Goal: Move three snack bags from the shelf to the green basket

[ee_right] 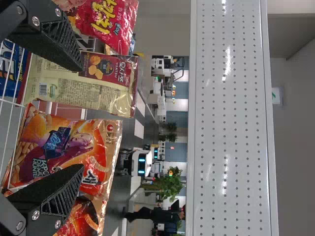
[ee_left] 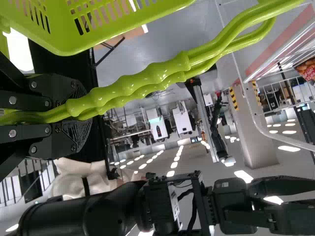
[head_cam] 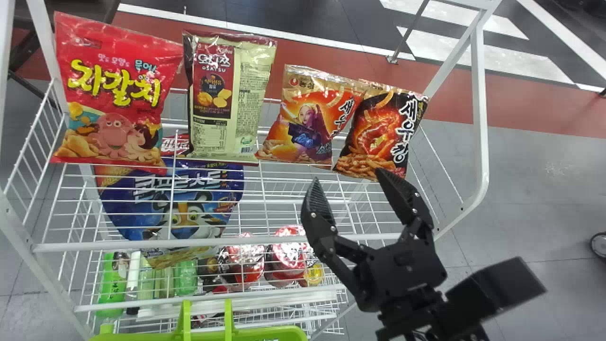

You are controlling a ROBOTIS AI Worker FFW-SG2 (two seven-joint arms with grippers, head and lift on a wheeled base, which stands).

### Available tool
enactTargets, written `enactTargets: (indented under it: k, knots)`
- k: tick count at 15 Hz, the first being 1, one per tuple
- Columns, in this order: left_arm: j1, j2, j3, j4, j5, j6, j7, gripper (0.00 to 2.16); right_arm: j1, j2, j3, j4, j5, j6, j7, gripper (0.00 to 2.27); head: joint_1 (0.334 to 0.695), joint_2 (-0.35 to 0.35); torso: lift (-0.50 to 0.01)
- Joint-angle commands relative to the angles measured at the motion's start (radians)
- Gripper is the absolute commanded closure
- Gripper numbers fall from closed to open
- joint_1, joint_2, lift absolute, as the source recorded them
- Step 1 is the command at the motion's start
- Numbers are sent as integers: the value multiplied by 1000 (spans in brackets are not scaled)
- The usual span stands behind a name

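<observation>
Right fingers (head_cam: 318,208) parted near the bags (head_cam: 307,128), left fingers (ee_left: 54,86) closed on the basket handles (ee_left: 157,73), picking seems the step; next calls for straddling one bag.

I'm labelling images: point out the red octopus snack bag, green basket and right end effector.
Red octopus snack bag (head_cam: 113,135), head view: the printed octopus.
Green basket (head_cam: 255,334), head view: its rim.
Right end effector (head_cam: 349,175), head view: midway between fingertips.
</observation>
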Motion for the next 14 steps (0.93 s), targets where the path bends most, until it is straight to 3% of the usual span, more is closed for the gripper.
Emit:
enactTargets:
  k: [1, 7, 10, 12, 14]
  knots:
    - [-9, 2, -19, -2, -6, 8, 9, 1696, -118, 5, 35, 74, 5, 30, 2, 120, 695, -350, -47]
    - [-19, 1, -24, 8, -8, 8, 23, 1696, -448, 32, 197, 258, 14, 257, 51, 124, 695, -340, -47]
    - [-35, -1, -30, 34, -2, 8, 29, 1696, -606, 42, 302, 372, 26, 334, 53, 124, 695, -224, -47]
    - [-39, -4, -30, 41, 1, 8, 29, 1696, -701, 68, 329, 467, 9, 358, 51, 124, 695, -117, -47]
    - [-42, -2, -27, 47, 0, 8, 29, 1696, -805, 94, 349, 566, -3, 411, 51, 124, 695, -65, -47]
